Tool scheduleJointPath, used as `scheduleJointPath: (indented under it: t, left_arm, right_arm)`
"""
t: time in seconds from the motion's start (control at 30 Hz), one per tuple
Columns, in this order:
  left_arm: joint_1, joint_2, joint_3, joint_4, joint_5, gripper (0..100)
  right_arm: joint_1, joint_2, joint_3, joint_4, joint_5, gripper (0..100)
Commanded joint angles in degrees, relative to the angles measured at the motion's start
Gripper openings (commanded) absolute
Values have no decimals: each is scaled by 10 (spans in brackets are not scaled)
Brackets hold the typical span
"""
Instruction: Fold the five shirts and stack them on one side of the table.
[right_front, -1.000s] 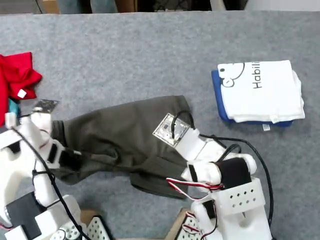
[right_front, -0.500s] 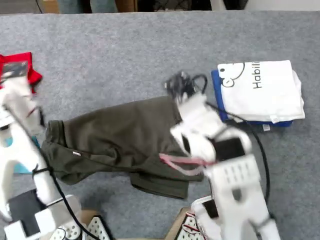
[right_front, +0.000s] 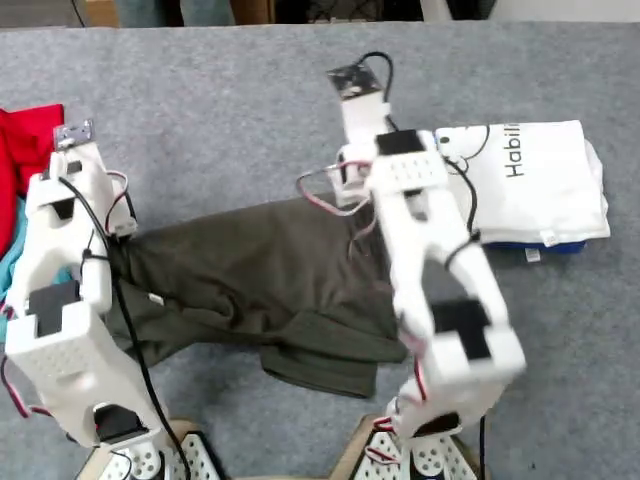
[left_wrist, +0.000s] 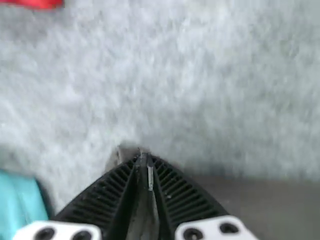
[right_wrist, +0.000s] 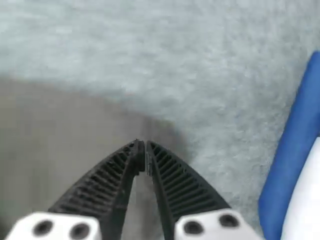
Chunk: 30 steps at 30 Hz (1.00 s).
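"Left pincer (left_wrist: 143, 162) and right pincer (right_wrist: 141, 146): how did they stand?"

"Both were closed, fingers pressed tip to tip. Your left pincer was down at the olive shirt's left end, and I saw a fold of the shirt between its fingers. Your right pincer sat at the olive shirt's far corner, near the blue shirt (right_wrist: 295, 150). Whether it had nipped any cloth, I could not tell."

"And the shirts, how far along was I?"

"By my count you had two of the five done. The white shirt (right_front: 530, 180) lay folded on top of the folded blue shirt, a tidy stack on your right side of the desk. The olive shirt lay between your two arms, spread out but rumpled, with a flap bunched along its near edge, so I judged it not yet folded. The red shirt (right_front: 20, 150) and the teal shirt (left_wrist: 17, 200) lay loose at your left edge, the red one partly cut off in the high view. That left you three: fold the olive one and carry it onto the stack, then take the red and the teal in turn."
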Motion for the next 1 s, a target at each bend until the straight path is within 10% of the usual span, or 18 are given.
scheduleJointPath:
  t: [0.0,0.33,0.77,0.97]
  left_arm:
    - [-15,35,-58,-4,6,29]
    - [-24,149,-244,-1,7,29]
    - [-7,79,-442,376,-18,29]
    - [-48,35,-342,416,-43,29]
  right_arm:
    - [42,98,-89,-7,-4,15]
    - [47,216,-274,29,0,15]
    - [35,216,-519,348,18,18]
    - [29,202,-542,380,36,15]
